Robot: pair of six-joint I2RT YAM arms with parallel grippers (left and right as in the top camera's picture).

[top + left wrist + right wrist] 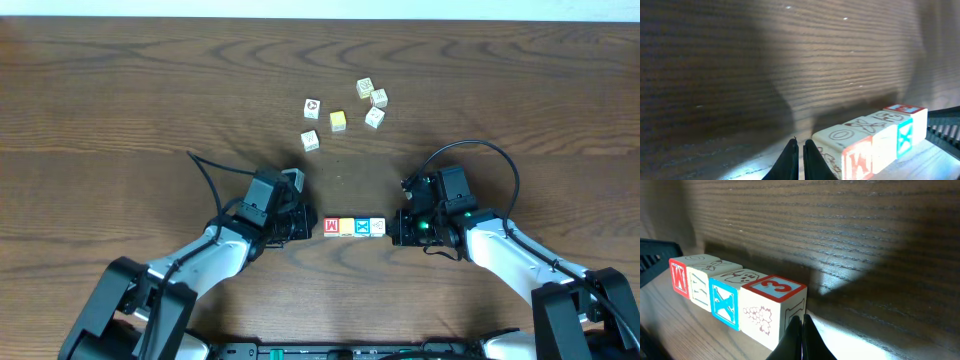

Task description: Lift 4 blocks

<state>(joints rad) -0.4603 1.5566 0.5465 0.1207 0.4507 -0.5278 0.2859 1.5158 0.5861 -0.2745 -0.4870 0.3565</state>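
Overhead: the four blocks point(354, 227) sit in one tight row on the desk point(120, 90), with the long axis running left to right, straight between your two arms. Left claw point(306, 226) stands at the red block point(332, 227) end, right claw point(398, 228) at the white block point(378, 227) end, each about equally near. Loose cubes point(345, 108) lie well apart, farther out. Left wrist: claw shut, holding nothing, tips low just beside the red end and a little off its face; whether they touch, you can't tell. Right wrist: claw shut and empty, tips against or just short of the white block's outer face. Judgement: the lift turns on squeezing the row endwise along its axis, and off-centre pressure could buckle it. The desk is flat wood grain, with free room above and on both long sides of the row.
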